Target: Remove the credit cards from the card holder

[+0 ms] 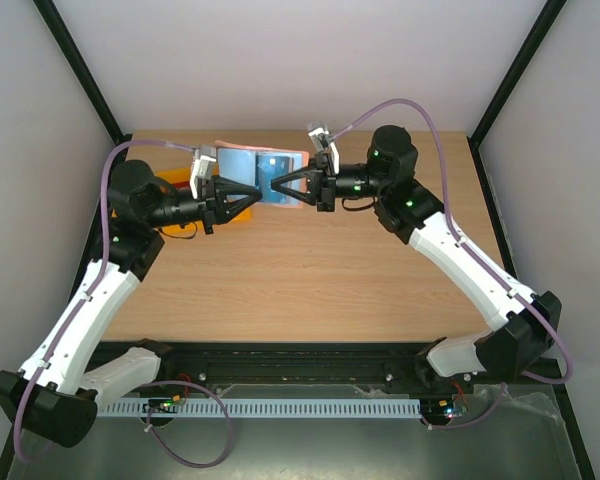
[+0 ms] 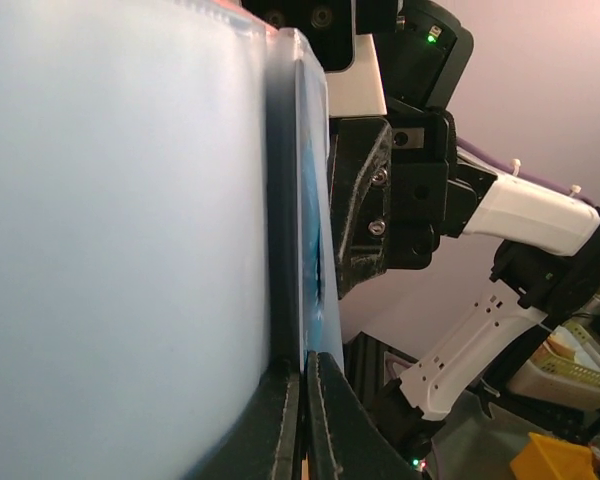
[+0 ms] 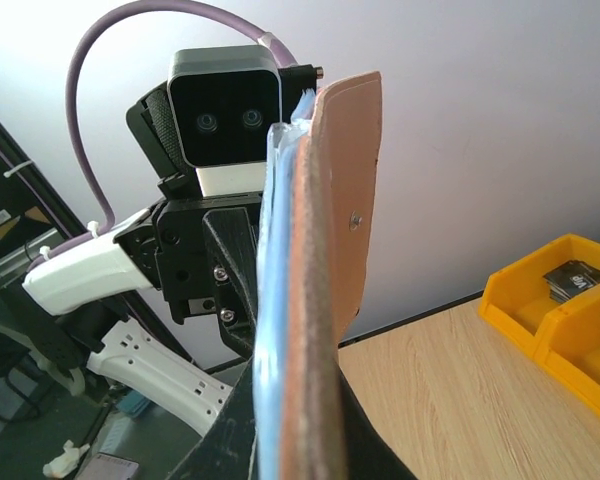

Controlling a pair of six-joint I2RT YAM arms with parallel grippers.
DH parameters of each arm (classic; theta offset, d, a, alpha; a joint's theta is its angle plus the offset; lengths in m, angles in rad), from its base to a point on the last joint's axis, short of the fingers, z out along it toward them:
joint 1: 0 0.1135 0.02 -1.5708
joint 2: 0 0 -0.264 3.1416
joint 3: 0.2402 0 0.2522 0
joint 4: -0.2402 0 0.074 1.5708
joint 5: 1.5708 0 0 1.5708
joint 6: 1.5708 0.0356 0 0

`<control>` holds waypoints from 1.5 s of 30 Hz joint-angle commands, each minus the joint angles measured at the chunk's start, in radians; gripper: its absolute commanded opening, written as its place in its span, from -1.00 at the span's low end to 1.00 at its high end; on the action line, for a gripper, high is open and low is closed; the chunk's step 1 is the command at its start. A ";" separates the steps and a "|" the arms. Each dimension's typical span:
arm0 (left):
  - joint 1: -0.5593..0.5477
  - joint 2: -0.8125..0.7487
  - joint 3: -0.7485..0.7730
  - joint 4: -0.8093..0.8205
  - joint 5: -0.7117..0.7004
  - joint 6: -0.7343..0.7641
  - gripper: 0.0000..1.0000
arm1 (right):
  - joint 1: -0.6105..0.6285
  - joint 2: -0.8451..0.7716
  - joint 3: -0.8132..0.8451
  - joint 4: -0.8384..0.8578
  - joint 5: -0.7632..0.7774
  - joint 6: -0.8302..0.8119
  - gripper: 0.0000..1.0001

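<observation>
The card holder [image 1: 248,165] is held up in the air over the back of the table, between both grippers. It has a pale blue face and a pinkish-brown rim, and a blue credit card [image 1: 277,166] shows on it. My right gripper [image 1: 307,186] is shut on its right edge; the right wrist view shows the jaws [image 3: 300,400] pinching the tan-brown outside [image 3: 345,180] and the blue layers. My left gripper [image 1: 257,191] is shut near the middle of the holder's lower part. In the left wrist view its jaws [image 2: 303,365] pinch a thin blue sheet [image 2: 312,230], seemingly the card's edge, beside the holder's face [image 2: 120,230].
A yellow compartment tray [image 1: 178,184] stands on the table at the back left, behind the left gripper. It also shows in the right wrist view [image 3: 520,290], with a dark card [image 3: 575,277] in one compartment. Black frame posts stand at both back corners.
</observation>
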 commanded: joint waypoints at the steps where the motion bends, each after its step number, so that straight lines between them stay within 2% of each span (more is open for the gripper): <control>1: -0.012 0.006 0.014 -0.004 -0.023 0.022 -0.94 | 0.036 -0.008 0.038 -0.028 -0.049 -0.056 -0.86; 3: 0.005 -0.008 0.015 -0.021 -0.024 0.023 -0.94 | 0.024 -0.017 0.035 -0.052 -0.046 -0.068 -0.69; 6: 0.041 -0.034 -0.008 0.024 -0.028 -0.013 -0.94 | 0.002 -0.030 0.022 -0.076 -0.056 -0.075 -0.55; 11: 0.065 -0.039 -0.012 0.038 -0.014 -0.028 -0.93 | -0.036 -0.029 0.019 -0.058 -0.087 -0.023 -0.53; 13: 0.069 -0.043 -0.011 0.023 0.000 -0.015 -0.94 | -0.050 -0.036 0.013 -0.060 -0.088 -0.022 -0.58; 16: 0.071 -0.048 -0.006 0.003 0.005 0.000 -0.93 | -0.060 -0.043 0.007 -0.054 -0.089 -0.013 -0.86; 19: 0.079 -0.053 -0.004 -0.007 0.024 0.002 -0.94 | -0.060 -0.046 0.003 -0.050 -0.089 -0.006 -0.97; 31: 0.132 -0.049 -0.004 -0.011 0.126 0.005 -0.94 | -0.099 -0.067 -0.004 -0.084 -0.124 -0.022 -0.97; 37: 0.072 -0.035 -0.003 0.003 0.048 0.009 -0.93 | -0.086 -0.057 -0.021 0.014 -0.120 0.052 -0.97; 39: 0.084 -0.031 -0.001 0.001 0.033 -0.005 -0.67 | -0.086 -0.059 -0.023 0.008 -0.113 0.045 -0.97; 40: 0.091 -0.030 -0.001 0.003 0.030 -0.008 -0.65 | -0.086 -0.061 -0.024 0.006 -0.112 0.043 -0.97; 45: 0.100 -0.042 0.005 -0.012 -0.001 -0.013 -0.75 | -0.085 -0.065 -0.023 0.012 -0.116 0.049 -0.97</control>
